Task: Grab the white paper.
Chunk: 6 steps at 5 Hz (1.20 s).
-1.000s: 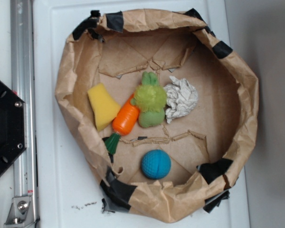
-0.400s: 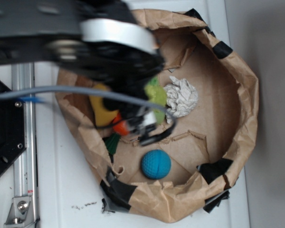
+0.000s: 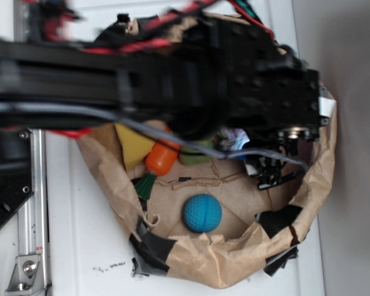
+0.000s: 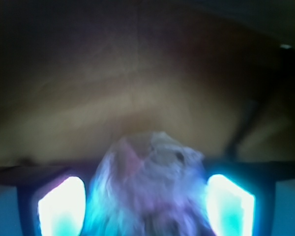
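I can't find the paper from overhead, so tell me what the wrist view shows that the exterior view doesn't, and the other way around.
Only the wrist view shows the white paper plainly, a crumpled lump sitting between the two glowing fingers, though contact is too blurred to judge.

Only the exterior view shows the blue ball, the orange carrot toy, the yellow sponge and the arm that covers the paper's spot.

Both show the brown paper bag.
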### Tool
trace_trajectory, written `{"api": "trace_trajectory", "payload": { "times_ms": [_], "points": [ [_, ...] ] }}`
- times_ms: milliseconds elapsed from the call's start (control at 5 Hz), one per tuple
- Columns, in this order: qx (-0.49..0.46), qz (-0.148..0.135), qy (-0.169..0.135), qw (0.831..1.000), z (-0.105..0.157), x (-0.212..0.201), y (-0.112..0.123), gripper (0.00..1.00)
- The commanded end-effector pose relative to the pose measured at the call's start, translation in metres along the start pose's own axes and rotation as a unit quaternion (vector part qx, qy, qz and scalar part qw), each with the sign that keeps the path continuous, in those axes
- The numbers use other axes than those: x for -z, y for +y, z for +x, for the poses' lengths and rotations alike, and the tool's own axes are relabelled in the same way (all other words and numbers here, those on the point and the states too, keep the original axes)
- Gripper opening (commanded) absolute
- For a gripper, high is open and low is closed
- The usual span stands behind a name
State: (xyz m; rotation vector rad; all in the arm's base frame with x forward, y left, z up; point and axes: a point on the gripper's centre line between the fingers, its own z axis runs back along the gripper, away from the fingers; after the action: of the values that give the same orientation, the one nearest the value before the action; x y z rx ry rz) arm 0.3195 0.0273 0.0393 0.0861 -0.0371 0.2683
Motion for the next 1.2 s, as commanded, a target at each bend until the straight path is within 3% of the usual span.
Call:
{"api": "trace_trajectory", "payload": {
  "times_ms": [0, 200, 400, 600, 800, 1000],
  "points": [
    [0.017, -0.013, 0.044, 0.999, -0.023, 0.007, -0.020, 0.00],
    [0.030, -0.019, 0.047, 0.998, -0.038, -0.013, -0.016, 0.00],
    [0.047, -0.042, 0.026, 0.998, -0.041, -0.062, -0.011, 0.00],
    [0.038, -0.045, -0.063, 0.996, -0.045, -0.110, -0.004, 0.00],
    [0.041, -0.042, -0.109, 0.992, -0.046, -0.159, 0.002, 0.00],
    [0.030, -0.077, -0.155, 0.984, -0.043, -0.198, 0.011, 0.00]
  ]
}}
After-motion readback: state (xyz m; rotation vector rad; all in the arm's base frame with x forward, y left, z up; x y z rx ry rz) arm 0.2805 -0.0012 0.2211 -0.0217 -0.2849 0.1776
